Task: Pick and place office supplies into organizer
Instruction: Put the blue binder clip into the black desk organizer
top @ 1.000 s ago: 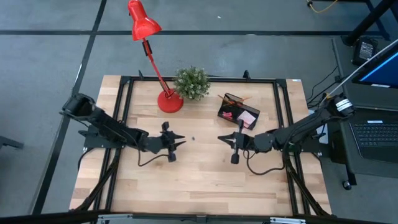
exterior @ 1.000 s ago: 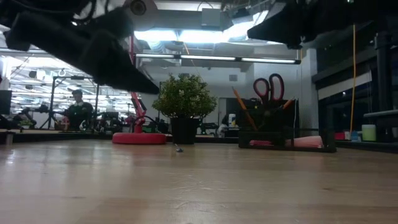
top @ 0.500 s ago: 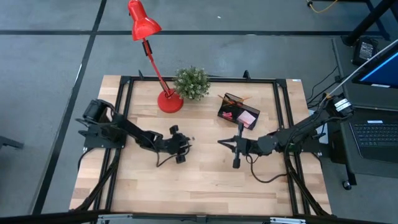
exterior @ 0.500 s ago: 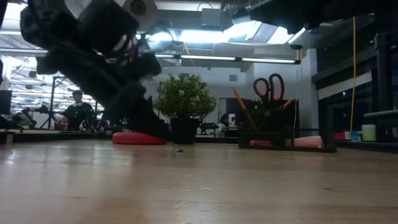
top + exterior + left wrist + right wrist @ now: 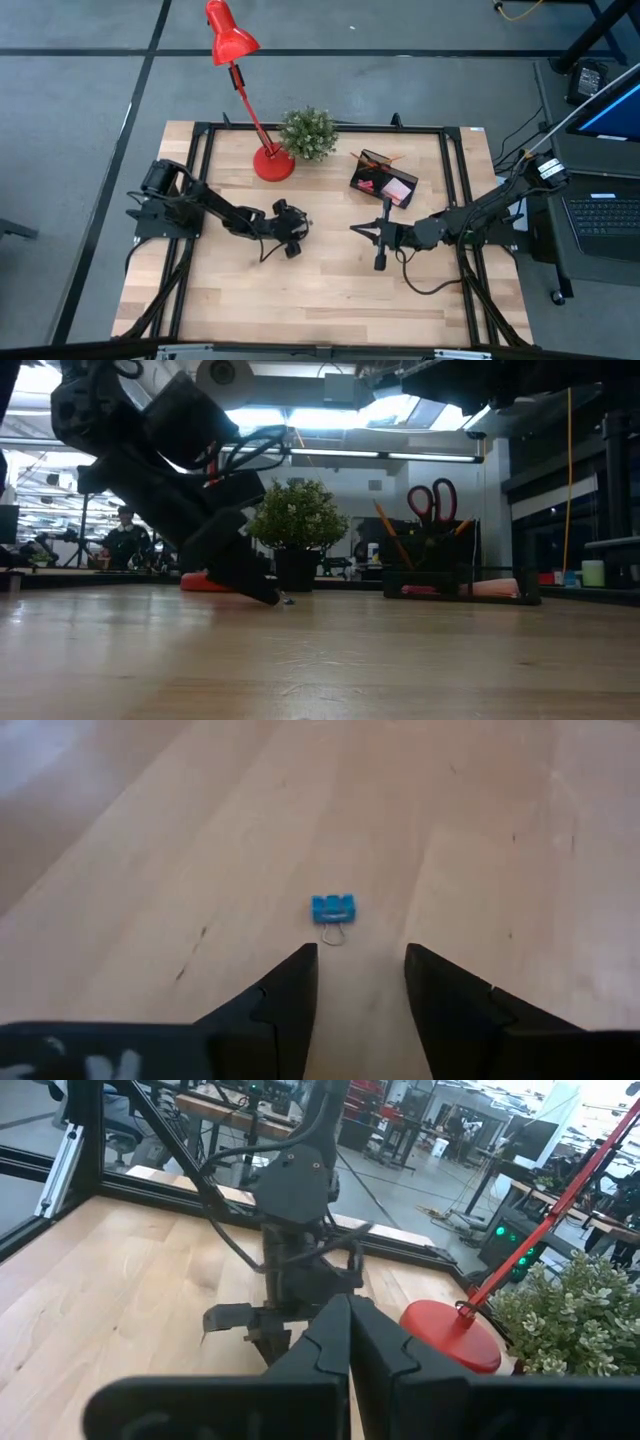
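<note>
A small blue binder clip [image 5: 333,907] with a wire loop lies flat on the wooden table, also seen in the high view as binder clip [image 5: 311,223]. My left gripper [image 5: 360,955] is open and tipped down just short of the clip, its fingers apart and touching nothing; in the low view my left gripper [image 5: 265,592] sits low over the table beside the clip [image 5: 288,600]. My right gripper [image 5: 355,229] is shut and empty, hovering at mid-table. The black organizer [image 5: 383,178] stands toward the far right with scissors, pencils and a pink pad inside.
The red lamp base [image 5: 272,163] and the green potted plant [image 5: 308,133] stand near the far edge, left of the organizer [image 5: 455,575]. A black frame rail [image 5: 200,170] borders the table. Bare wood stretches toward the near edge.
My left arm has reached toward the table's right and dropped down, tipping its gripper nose-down until it sits low just short of the blue clip. The clip has stayed where it was.
</note>
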Motion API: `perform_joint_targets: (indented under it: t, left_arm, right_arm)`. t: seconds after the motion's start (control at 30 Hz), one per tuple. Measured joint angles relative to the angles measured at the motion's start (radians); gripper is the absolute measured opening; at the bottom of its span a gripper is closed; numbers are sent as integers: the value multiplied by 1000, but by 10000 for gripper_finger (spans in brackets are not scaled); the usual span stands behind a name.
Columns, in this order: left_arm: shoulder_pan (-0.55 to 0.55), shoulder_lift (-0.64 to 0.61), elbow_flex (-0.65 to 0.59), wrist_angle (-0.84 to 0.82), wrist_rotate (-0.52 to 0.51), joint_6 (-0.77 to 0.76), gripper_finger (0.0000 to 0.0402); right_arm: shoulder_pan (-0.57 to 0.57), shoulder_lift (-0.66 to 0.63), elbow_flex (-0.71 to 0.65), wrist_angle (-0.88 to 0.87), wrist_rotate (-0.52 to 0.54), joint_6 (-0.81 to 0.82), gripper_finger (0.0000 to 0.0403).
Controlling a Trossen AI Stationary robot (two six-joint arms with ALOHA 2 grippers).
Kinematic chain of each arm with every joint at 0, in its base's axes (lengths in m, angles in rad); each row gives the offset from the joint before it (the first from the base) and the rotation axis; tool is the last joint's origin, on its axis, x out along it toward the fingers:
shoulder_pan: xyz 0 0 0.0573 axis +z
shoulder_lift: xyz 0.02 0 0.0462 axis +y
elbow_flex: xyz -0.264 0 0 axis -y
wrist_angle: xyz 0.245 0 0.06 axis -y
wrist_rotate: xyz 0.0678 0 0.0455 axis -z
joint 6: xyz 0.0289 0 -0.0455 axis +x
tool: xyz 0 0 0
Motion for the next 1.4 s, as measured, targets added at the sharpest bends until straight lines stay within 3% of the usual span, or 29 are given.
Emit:
perform_joint_targets:
  t: [0.33,1.2,1.4]
  left_arm:
    - [44,0,0,0,9,-8,170]
    - [24,0,0,8,-18,-8,171]
    - [23,66,3,92,-39,-4,171]
  right_arm:
    - [0,0,0,-3,0,0,7]
    - [0,0,0,-11,0,0,7]
    - [0,0,0,-11,0,1,7]
